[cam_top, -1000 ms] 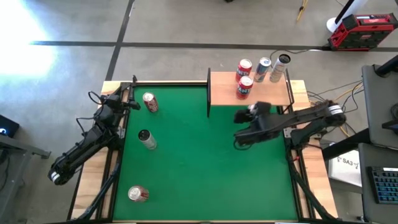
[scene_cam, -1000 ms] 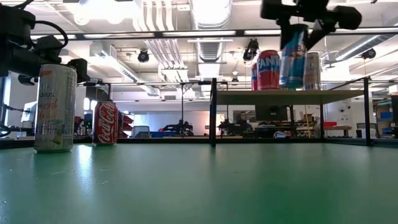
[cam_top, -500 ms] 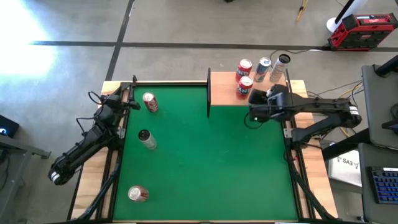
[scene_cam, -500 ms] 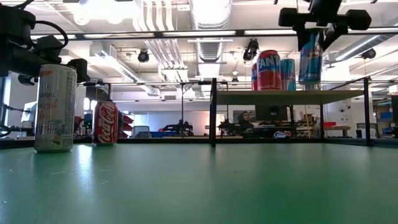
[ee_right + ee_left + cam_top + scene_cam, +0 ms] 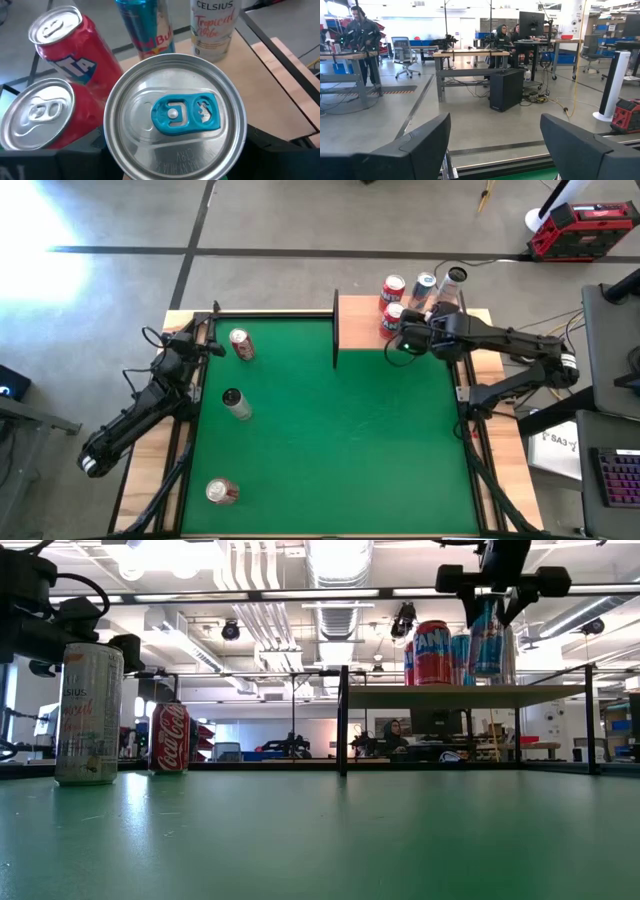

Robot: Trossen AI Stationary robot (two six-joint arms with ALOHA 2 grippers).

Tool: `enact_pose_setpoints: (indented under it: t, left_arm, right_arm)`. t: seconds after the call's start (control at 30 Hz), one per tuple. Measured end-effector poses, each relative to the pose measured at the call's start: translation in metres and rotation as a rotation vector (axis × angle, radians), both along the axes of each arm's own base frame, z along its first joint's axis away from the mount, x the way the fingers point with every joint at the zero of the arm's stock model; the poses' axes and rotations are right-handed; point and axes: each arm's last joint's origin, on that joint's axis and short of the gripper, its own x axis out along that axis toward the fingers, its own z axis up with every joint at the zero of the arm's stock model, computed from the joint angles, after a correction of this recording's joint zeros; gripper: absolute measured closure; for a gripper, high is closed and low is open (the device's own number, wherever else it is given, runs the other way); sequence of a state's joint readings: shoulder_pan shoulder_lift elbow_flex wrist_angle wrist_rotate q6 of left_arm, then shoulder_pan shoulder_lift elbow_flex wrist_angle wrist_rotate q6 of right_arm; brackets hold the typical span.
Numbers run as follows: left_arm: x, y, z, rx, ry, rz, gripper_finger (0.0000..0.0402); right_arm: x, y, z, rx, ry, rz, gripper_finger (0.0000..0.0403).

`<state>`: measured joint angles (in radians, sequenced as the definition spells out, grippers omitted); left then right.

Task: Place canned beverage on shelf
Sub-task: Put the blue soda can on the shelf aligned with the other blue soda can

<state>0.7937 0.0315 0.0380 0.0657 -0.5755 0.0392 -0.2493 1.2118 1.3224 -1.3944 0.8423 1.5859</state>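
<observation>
My right gripper [image 5: 488, 602] is shut on a slim blue can [image 5: 487, 637], held upright just above the shelf [image 5: 430, 696], a tan board on a dark frame at the table's far right [image 5: 360, 330]. The can's silver top with a blue tab [image 5: 175, 131] fills the right wrist view. On the shelf stand two red cans [image 5: 392, 288] [image 5: 37, 115], a blue can [image 5: 424, 285] and a white can [image 5: 212, 25]. My left gripper [image 5: 495, 145] is open and empty at the table's far left corner [image 5: 205, 340]. My right gripper pinches the blue can's upper wall [image 5: 487, 615] between its two fingers, just under the top rim. The fingers [image 5: 270, 145] come at a slant from above, one on each side. The can hangs upright, its bottom a little clear of the shelf board.
On the green table are a red can [image 5: 241, 344] at the far left, a pale can [image 5: 236, 404] toward the left and a red can [image 5: 222, 491] at the near left. The low view shows the pale can [image 5: 88, 715] and a Coca-Cola can [image 5: 169, 737] upright.
My right gripper has carried the blue can from over the green table toward the far edge, and it now hangs over the shelf beside the standing cans. The can has stayed upright in the hold.
</observation>
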Motion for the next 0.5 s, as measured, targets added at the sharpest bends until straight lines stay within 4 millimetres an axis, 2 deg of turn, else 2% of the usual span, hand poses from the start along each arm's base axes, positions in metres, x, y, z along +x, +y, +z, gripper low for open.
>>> enact_pose_setpoints:
  t: [0.5]
  left_arm:
    - [0.0,0.0,0.0,0.0,0.0,0.0,0.0108]
  right_arm:
    - [0.0,-0.023,-0.003,0.042,0.013,0.015,0.017]
